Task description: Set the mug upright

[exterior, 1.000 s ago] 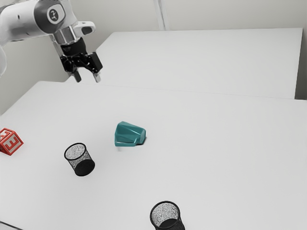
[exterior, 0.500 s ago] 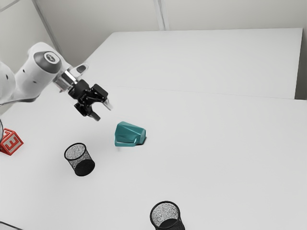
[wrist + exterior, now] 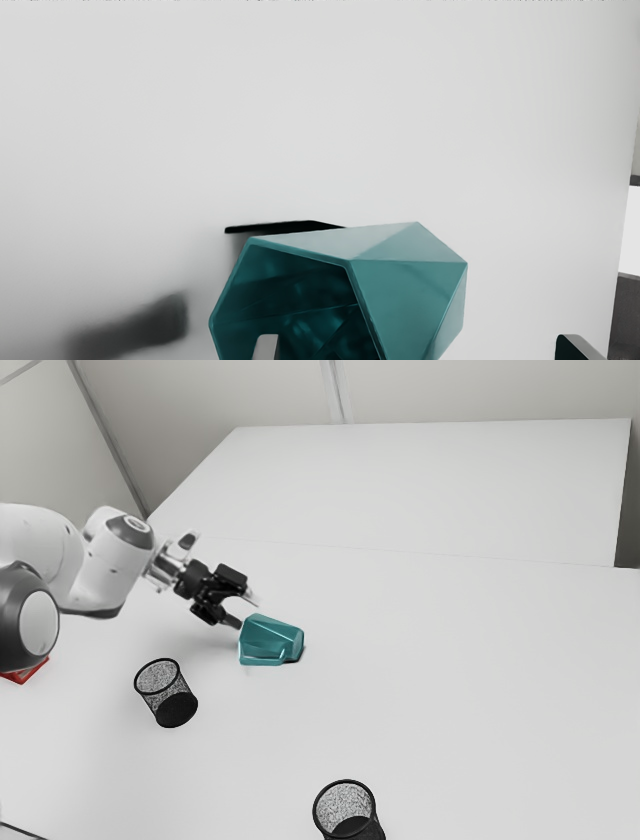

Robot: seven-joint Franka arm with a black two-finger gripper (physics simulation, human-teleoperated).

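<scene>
Mug (image 3: 271, 640) on its side on the table (image 3: 450, 690), mouth toward the gripper (image 3: 247, 613); not upright. The bin (image 3: 166, 693) stands nearer the camera and toward the exterior view's left. The fingers are apart, with nothing clamped: in the wrist view one finger (image 3: 265, 347) appears before the mouth, the other outside the mug's wall. Likely faults: a misaligned advance may catch the rim and push or roll the mug; closing on a thin, faceted wall may let it pivot as it is lifted; release before the base is flat may tip it over. The arm (image 3: 120, 565) reaches in low from the exterior view's left, its hand slanting down toward the exterior view's right, fingertips close to the mouth; contact cannot be told.
</scene>
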